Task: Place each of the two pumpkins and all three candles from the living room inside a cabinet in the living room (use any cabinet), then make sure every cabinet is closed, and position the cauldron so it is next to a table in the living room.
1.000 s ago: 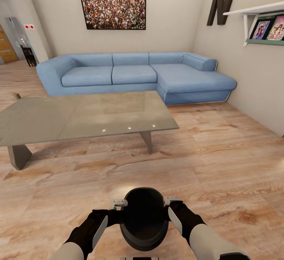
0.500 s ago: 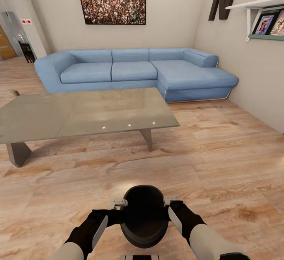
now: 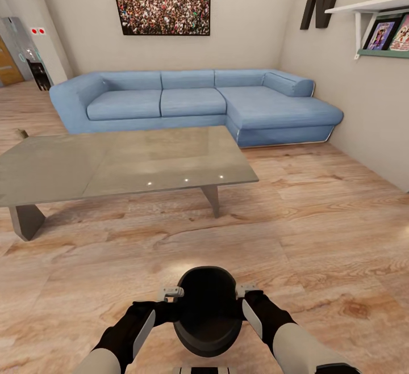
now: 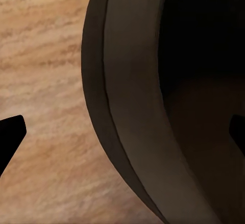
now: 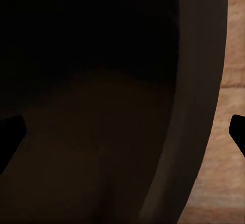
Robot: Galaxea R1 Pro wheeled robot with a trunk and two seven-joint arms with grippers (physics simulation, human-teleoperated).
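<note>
Black cauldron [image 3: 207, 311] between both arms' fingers, rim spanned by each pair, grip contact hidden, underside unseen.

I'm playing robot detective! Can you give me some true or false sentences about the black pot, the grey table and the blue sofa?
1. The round black cauldron is held between both grippers. True: the left gripper and right gripper straddle its rim on opposite sides.
2. The cauldron sits on the low grey stone-like table. False: it is above the wooden floor, short of the table.
3. The blue corner sofa stands behind the table. True.
4. Orange pumpkins rest on the table. False: its top looks bare.
</note>
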